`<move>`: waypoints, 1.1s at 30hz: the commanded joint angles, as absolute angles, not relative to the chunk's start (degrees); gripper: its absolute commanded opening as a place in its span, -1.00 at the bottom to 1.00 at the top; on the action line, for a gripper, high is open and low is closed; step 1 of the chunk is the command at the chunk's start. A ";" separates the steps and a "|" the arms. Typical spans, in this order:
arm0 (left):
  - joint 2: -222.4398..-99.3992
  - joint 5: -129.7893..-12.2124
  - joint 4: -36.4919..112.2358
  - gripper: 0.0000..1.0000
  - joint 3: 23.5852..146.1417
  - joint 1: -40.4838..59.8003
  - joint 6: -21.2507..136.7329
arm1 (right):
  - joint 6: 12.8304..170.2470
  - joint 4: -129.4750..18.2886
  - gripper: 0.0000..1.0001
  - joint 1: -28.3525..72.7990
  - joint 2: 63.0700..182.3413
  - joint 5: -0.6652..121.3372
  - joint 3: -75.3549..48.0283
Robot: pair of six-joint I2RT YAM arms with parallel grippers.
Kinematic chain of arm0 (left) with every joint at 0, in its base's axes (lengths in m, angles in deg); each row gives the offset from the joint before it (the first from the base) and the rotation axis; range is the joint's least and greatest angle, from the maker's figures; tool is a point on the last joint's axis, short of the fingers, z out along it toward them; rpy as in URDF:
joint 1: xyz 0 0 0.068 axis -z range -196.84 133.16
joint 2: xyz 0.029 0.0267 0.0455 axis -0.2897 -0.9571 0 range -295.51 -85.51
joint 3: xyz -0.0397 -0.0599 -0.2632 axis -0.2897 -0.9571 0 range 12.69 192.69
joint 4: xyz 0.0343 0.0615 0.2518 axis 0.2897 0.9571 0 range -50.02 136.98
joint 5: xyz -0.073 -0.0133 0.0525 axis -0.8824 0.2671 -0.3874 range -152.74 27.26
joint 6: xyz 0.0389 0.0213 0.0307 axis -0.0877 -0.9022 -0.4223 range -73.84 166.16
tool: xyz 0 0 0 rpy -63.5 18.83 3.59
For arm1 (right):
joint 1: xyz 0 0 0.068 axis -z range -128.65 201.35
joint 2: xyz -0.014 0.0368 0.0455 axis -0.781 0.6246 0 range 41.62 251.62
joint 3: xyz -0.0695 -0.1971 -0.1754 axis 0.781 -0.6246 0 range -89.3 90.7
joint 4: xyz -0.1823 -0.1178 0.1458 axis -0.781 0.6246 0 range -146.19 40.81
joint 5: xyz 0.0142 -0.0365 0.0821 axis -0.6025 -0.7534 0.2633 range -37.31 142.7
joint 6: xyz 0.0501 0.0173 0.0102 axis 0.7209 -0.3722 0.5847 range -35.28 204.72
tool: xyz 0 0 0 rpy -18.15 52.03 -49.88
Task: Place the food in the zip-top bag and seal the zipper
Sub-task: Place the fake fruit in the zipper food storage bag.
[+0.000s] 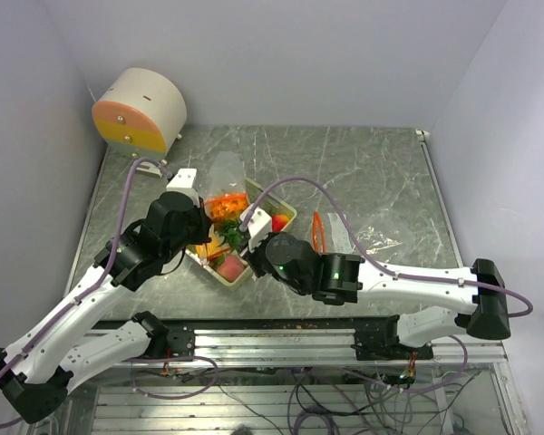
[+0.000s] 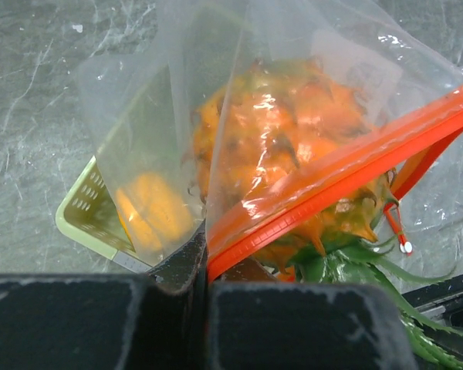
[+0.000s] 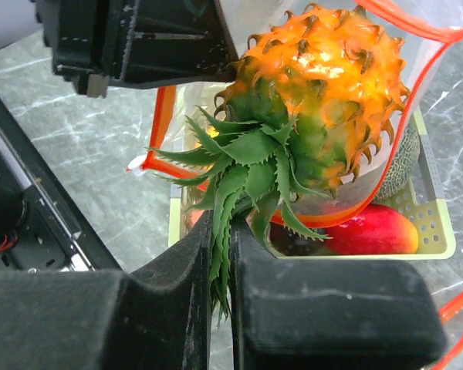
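My left gripper point(image 2: 199, 262) is shut on the orange zipper edge point(image 2: 347, 173) of the clear zip-top bag point(image 1: 225, 172) and holds its mouth up over the pale green basket point(image 2: 81, 212). My right gripper point(image 3: 222, 231) is shut on the green leaves point(image 3: 247, 169) of the orange bumpy pineapple point(image 3: 332, 85), whose body sits partly inside the bag's mouth. In the top view the pineapple point(image 1: 227, 207) lies between both grippers. A mango point(image 3: 374, 231) and the netted melon point(image 3: 405, 154) lie in the basket point(image 3: 436, 231) below. An orange-yellow piece point(image 2: 150, 212) shows through the bag.
A second clear bag with an orange zipper point(image 1: 349, 237) lies on the marble table to the right of the basket. A round cream-and-orange device point(image 1: 140, 111) stands at the back left. A metal rail point(image 1: 281, 335) runs along the near edge.
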State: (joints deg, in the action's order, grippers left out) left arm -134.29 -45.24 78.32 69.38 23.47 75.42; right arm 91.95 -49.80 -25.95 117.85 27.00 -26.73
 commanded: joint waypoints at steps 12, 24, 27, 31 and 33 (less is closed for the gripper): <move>-133.86 -51.46 75.05 -0.86 69.63 23.72 76.31 | 97.76 -63.42 -0.93 -21.43 122.67 15.85 -24.33; -131.77 -57.30 70.79 -0.87 67.65 23.76 77.77 | 101.53 -60.32 -0.03 -18.01 126.21 18.90 -22.11; -132.29 -56.76 71.60 -0.86 68.28 23.76 77.89 | 100.89 -61.85 0.14 -17.45 125.40 19.67 -21.96; -132.40 -52.07 74.32 -0.86 68.70 23.76 77.96 | 100.46 -61.25 0.27 -17.47 121.54 22.18 -23.37; -132.29 -48.77 75.53 -0.86 68.45 23.76 78.26 | 100.98 -61.65 0.35 -17.39 117.46 25.30 -25.93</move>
